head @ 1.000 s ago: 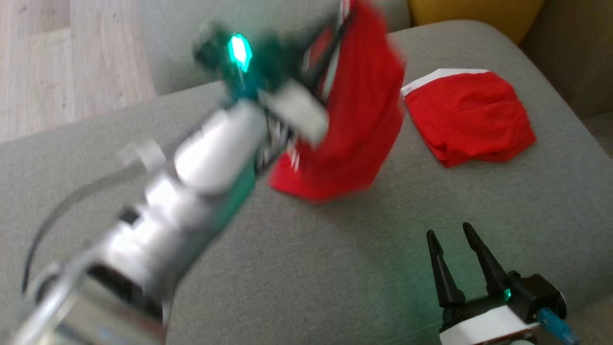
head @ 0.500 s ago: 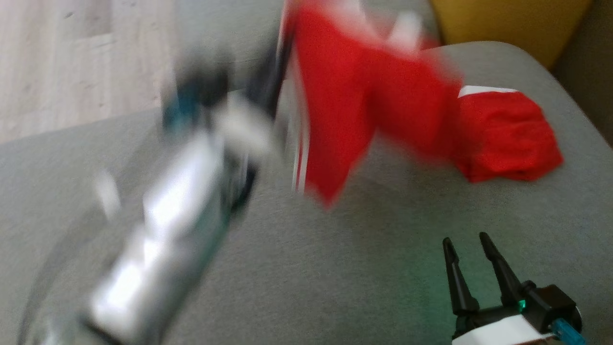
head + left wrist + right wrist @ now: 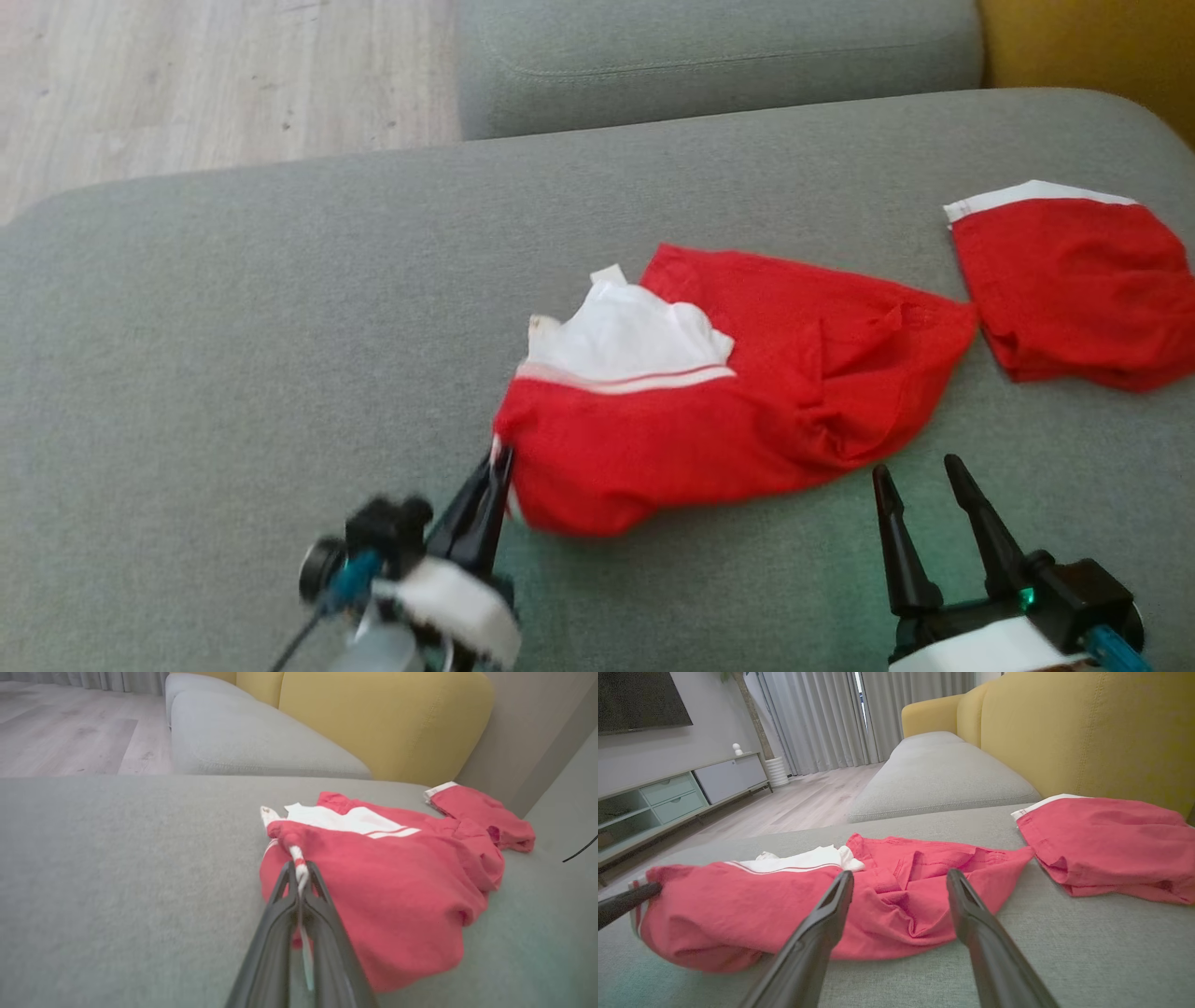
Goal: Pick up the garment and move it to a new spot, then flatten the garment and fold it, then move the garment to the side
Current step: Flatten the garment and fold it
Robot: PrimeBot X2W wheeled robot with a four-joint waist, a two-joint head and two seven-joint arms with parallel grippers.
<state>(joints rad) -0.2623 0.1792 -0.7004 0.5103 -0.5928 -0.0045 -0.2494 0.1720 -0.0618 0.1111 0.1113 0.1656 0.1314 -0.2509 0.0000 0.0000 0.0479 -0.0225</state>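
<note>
Down from its swing of 1 second ago: on the sofa [image 3: 280, 392], the garment [image 3: 747, 420] lies crumpled mid-seat, a 2nd red piece [image 3: 1074, 280] nearer the seat's back right. Soft and light, it will sag, so hems or corners look the best hold. The left gripper [image 3: 501, 462] pinches its striped edge; the right gripper [image 3: 917, 467] stands open and empty toward the seat's front.

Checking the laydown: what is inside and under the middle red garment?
White lining shows inside the opening of the red garment. Grey sofa cushion lies under it; the covered part is hidden, as is the deeper interior. The left gripper, jaws shut, pinches its edge.
</note>
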